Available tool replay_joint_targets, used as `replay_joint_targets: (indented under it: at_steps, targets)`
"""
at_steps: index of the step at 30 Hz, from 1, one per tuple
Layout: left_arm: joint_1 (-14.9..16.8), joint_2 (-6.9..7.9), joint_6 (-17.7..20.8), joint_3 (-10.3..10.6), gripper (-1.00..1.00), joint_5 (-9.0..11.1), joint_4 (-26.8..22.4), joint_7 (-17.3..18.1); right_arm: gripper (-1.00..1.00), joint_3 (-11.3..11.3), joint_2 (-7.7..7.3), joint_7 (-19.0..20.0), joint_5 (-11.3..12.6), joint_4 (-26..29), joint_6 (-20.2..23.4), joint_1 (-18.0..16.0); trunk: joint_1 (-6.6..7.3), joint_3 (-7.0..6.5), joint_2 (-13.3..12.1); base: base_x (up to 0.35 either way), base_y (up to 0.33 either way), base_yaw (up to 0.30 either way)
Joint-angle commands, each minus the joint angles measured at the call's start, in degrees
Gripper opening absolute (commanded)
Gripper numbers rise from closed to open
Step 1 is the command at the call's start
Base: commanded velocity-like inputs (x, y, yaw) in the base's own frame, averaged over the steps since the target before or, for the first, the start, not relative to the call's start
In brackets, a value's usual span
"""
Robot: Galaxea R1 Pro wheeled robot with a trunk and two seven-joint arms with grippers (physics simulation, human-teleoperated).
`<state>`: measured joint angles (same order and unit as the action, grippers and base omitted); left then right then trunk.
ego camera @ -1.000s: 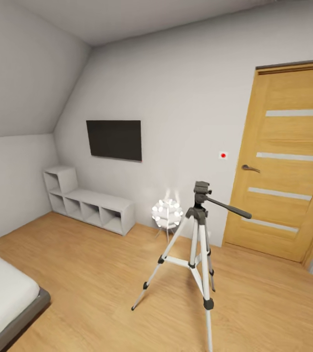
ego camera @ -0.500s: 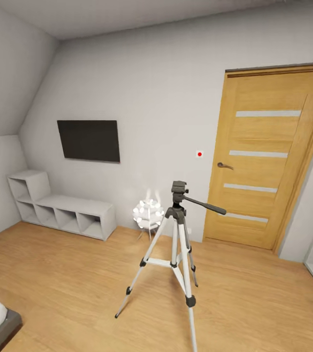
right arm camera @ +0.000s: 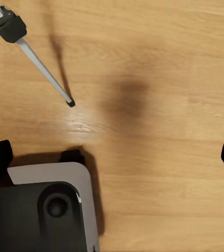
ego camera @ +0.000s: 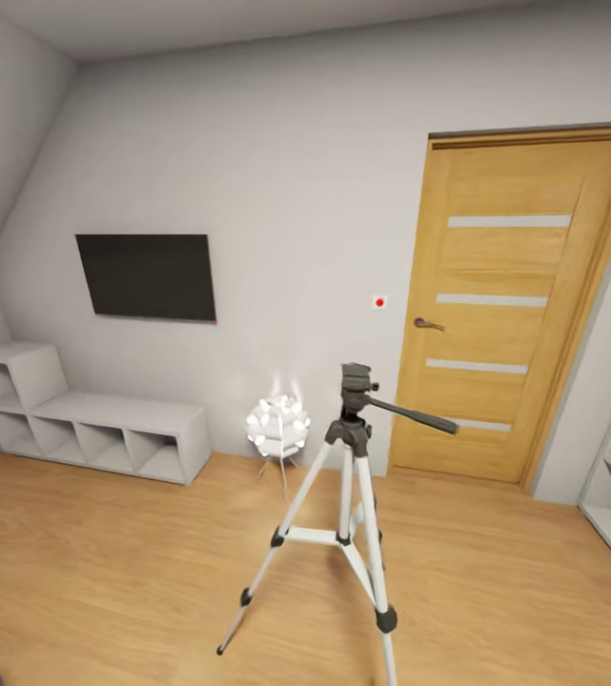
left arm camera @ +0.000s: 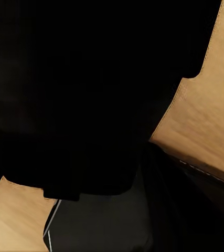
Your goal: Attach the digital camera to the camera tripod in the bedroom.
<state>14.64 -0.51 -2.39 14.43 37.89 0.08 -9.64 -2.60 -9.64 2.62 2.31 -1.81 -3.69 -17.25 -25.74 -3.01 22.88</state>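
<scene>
Beside wooden door (ego camera: pixel 505 305): camera tripod (ego camera: pixel 348 495) upright on light wood floor (ego camera: pixel 105 562), pan head bare.
Risk, judged: base nudging tripod leg (right arm camera: pixel 43 73), toppling it.
Right gripper (right arm camera: pixel 112 157): fingers spread, empty.
Left gripper: state untellable, dark mass blocks view.
Room: white walls, wall TV (ego camera: pixel 148 276), cube shelves (ego camera: pixel 86 424), ball lamp (ego camera: pixel 276 426) behind tripod.

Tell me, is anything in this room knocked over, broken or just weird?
Nothing stands out. The camera tripod stands upright on the wood floor with its three legs spread. The ball lamp glows beside it, the door is shut, and the black screen hangs level on the wall.
</scene>
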Motion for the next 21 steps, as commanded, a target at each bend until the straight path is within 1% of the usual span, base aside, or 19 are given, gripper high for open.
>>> replay_joint_targets:
  at_steps: [1, 7, 10, 21]
  targets:
    - [0.02, -0.02, -0.08, 0.51, -1.0, 0.34, 0.01, -0.11, 1.0, -0.26, -0.02, 0.2, 0.23, -0.18, -0.38, -0.06, -0.04, 0.02, 0.03, 0.249, 0.235, -0.017]
    - [0.03, -0.02, -0.02, 0.51, -1.0, 0.34, 0.01, -0.11, 1.0, -0.23, -0.06, -0.1, 0.17, -0.13, -0.47, -0.06, -0.04, 0.02, 0.03, 0.257, 0.235, -0.006]
    - [0.01, -0.02, -0.05, 0.51, -1.0, 0.34, 0.01, -0.11, 1.0, -0.22, -0.07, -0.08, 0.16, -0.13, -0.45, -0.06, -0.04, 0.02, 0.03, 0.178, 0.148, -0.001]
    - [0.0, -0.02, -0.02, 0.51, -1.0, 0.34, 0.01, -0.11, 1.0, -0.21, -0.05, -0.21, 0.16, -0.13, -0.44, -0.06, -0.04, 0.02, 0.03, 0.035, 0.029, 0.0]
